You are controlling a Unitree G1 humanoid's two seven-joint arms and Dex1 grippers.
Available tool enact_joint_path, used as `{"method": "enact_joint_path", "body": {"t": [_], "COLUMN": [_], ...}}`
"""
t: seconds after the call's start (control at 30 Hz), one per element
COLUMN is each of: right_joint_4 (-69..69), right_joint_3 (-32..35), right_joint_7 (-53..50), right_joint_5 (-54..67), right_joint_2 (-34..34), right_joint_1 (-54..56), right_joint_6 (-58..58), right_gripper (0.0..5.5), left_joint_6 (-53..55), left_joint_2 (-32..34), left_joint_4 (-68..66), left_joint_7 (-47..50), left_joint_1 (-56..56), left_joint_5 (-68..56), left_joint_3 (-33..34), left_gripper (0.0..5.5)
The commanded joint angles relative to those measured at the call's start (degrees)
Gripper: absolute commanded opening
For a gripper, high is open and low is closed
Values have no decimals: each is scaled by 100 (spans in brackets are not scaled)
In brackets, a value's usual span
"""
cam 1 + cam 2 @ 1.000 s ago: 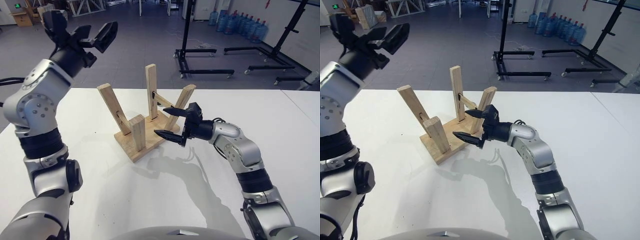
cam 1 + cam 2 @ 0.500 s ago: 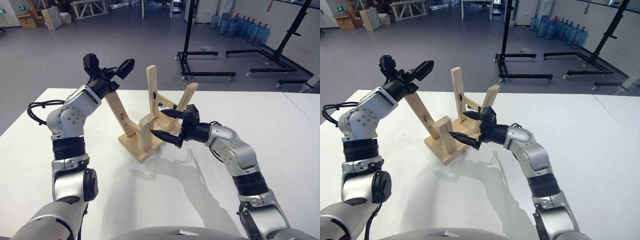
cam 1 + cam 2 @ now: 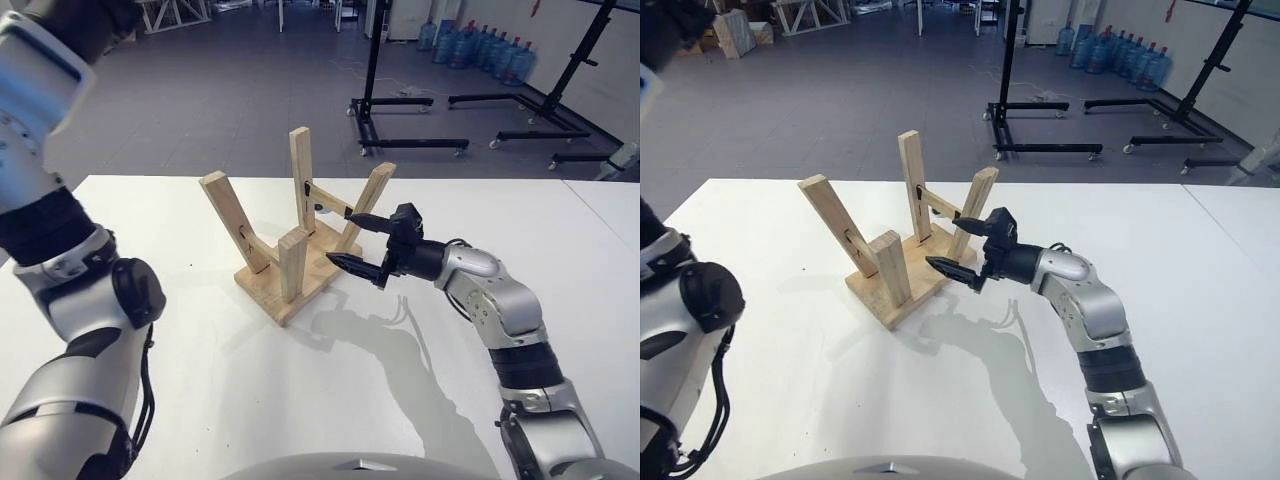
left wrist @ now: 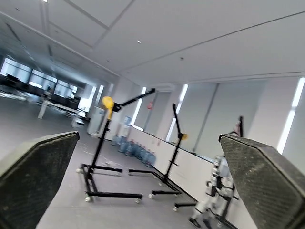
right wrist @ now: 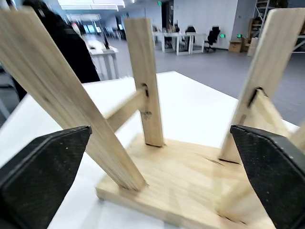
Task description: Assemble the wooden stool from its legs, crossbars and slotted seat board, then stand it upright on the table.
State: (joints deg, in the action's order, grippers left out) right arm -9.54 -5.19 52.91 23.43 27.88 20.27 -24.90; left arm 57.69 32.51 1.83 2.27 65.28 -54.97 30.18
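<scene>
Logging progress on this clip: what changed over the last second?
The left gripper, near one leg of the upturned stool half a second ago, swung up and away, fingers open, holding nothing. The right gripper stays open beside the stool, which has shifted slightly.

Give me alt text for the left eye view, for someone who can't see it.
A wooden stool sits upside down on a white table, seat board flat and four legs pointing up. The robot's right gripper, open, is at the stool's right side, close to one leg.
</scene>
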Motion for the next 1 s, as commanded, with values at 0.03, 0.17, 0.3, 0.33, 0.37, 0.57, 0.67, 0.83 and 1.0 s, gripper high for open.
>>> {"method": "enact_joint_path", "body": {"t": [0.03,0.17,0.3,0.33,0.37,0.57,0.67,0.83,1.0], "right_joint_4": [-850,-989,-342,-156,58,1633,2458,3703,4713], "right_joint_3": [-192,-247,-1299,-1720,-2103,-3286,-3436,-3489,-3440], "right_joint_7": [-28,-236,-557,-514,-439,-12,-149,-480,-749], "right_joint_5": [-672,-1352,-2856,-3187,-3454,-4304,-4576,-4895,-5107], "right_joint_2": [763,1220,955,858,763,144,-226,-774,-1188], "right_joint_1": [312,2219,3190,3142,3061,3057,3160,3304,3568], "right_joint_6": [-54,-378,798,1083,1313,2100,2476,3071,3373], "right_gripper": [536,536,536,536,536,536,536,536,536], "left_joint_6": [123,41,-67,-100,-130,-208,-255,-380,-426], "left_joint_2": [380,480,418,393,389,210,59,-68,-142], "left_joint_4": [63,220,378,403,427,577,692,662,631], "left_joint_7": [-90,-114,-87,-80,-93,-45,-17,-49,-145], "left_joint_1": [-528,-793,-1079,-1125,-1159,-1247,-1408,-1559,-1647], "left_joint_5": [193,225,273,299,344,459,492,566,594], "left_joint_3": [72,138,181,157,101,-63,-107,-141,-189], "left_gripper": [540,540,540,540,540,540,540,540,540]}}
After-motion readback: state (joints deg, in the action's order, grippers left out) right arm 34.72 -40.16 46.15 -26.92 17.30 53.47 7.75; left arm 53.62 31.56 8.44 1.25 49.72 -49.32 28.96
